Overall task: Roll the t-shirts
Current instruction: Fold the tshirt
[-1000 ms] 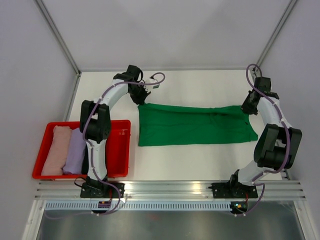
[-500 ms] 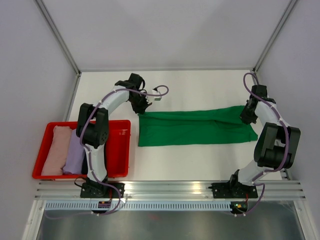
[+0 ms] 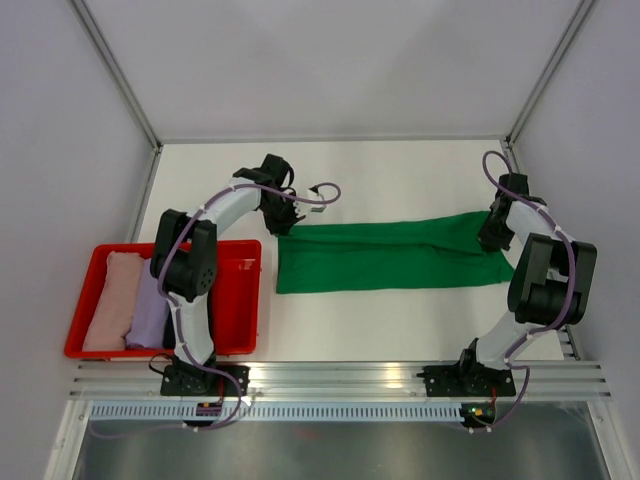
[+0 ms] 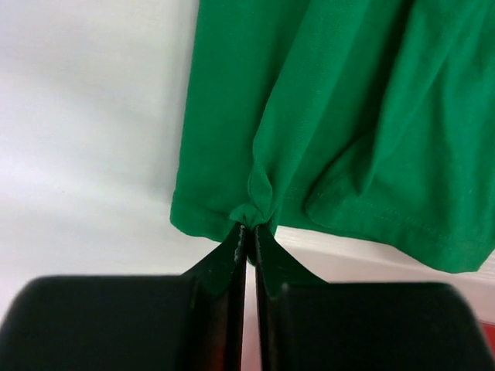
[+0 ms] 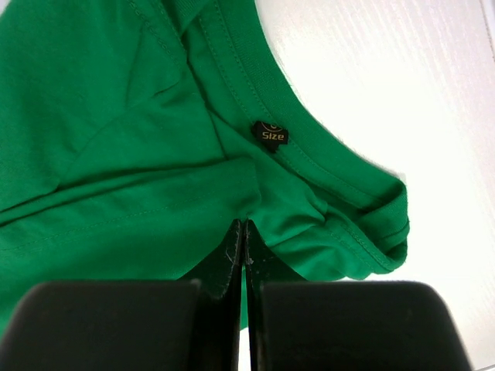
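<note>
The green t-shirt lies flat across the middle of the table, folded into a long band and not yet rolled. The left gripper has its jaws pinched tight on the hem edge at the left end. The right gripper has its jaws clamped on cloth just below the collar at the right end.

Over in the red tray, at the near left, bundles lie side by side and look rolled. There's the pink shirt, the lavender shirt and a sliver of the black shirt, partly hidden by the arm. So I'd call it three done, one to go, and the rolling itself is what's left.

Any writing? A small black label inside the collar reads "Size", with a mark above it too small to read.
</note>
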